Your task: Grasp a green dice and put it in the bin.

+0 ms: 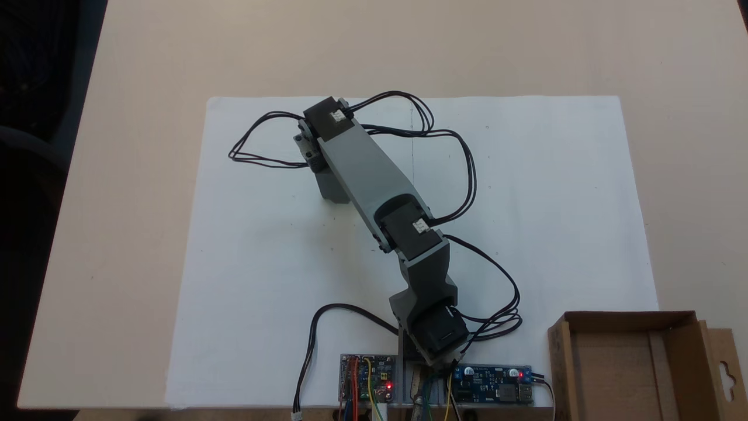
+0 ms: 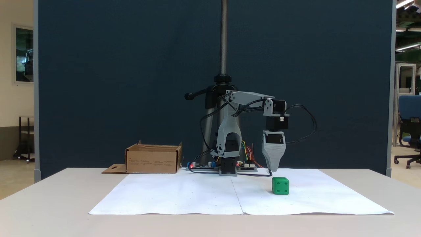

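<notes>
The green dice (image 2: pixel 280 186) rests flat on the white paper sheet (image 2: pixel 197 194) that covers the middle of the table (image 2: pixel 49 204), seen in a fixed view taken from the front. It stands right of the sheet's centre crease, on the near half, untouched and square to the surface.

The gripper (image 2: pixel 272 168) hangs point-down above and just behind the dice, a little to its left in that view, with a clear gap to the cube. The jaws line up one behind the other here, so only one grey taper shows; I cannot tell whether they stand apart or together. In a fixed view from above, the arm (image 1: pixel 362 175) reaches out over the sheet and covers the spot where the dice would lie.

The bin (image 2: pixel 153 158) sits at the far left of the front view, beside the circuit boards (image 2: pixel 204 166) at the arm's base, well apart from the dice. From above, the bin (image 1: pixel 637 374) is open and nothing shows inside it.

Handling judgement: the dice looks like a light, rigid plastic cube with rounded edges and a smooth, possibly slippery finish; it is not fragile. The best hold is across two opposite flat faces at mid-height, jaws square to the faces rather than on the rounded corners, where it could squirt out or twist.
</notes>
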You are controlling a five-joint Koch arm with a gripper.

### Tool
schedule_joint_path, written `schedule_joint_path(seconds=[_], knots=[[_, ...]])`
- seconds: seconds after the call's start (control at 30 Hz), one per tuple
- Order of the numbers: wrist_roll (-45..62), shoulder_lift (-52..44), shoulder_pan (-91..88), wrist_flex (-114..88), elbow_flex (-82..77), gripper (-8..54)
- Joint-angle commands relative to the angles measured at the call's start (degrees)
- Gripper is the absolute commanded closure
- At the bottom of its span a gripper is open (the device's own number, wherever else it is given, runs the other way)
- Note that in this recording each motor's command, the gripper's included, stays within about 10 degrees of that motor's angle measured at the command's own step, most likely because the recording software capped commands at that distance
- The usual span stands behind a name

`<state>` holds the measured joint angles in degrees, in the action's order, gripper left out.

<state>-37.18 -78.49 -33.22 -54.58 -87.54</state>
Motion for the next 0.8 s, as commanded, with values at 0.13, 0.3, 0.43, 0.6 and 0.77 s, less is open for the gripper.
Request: schedule_joint_path(seconds=[0.13, 0.3, 0.43, 0.6, 0.77], knots=[[-6.3, 0.2, -0.9, 3.6, 2.5, 3.8], [-6.6, 1.8, -1.3, 5.1, 2.5, 3.8], [-6.6, 2.9, -1.3, 5.4, 2.5, 3.8], [-6.6, 4.0, -1.4, 5.8, 2.5, 3.8], [-6.6, 5.5, -1.9, 7.1, 2.5, 3.8]])
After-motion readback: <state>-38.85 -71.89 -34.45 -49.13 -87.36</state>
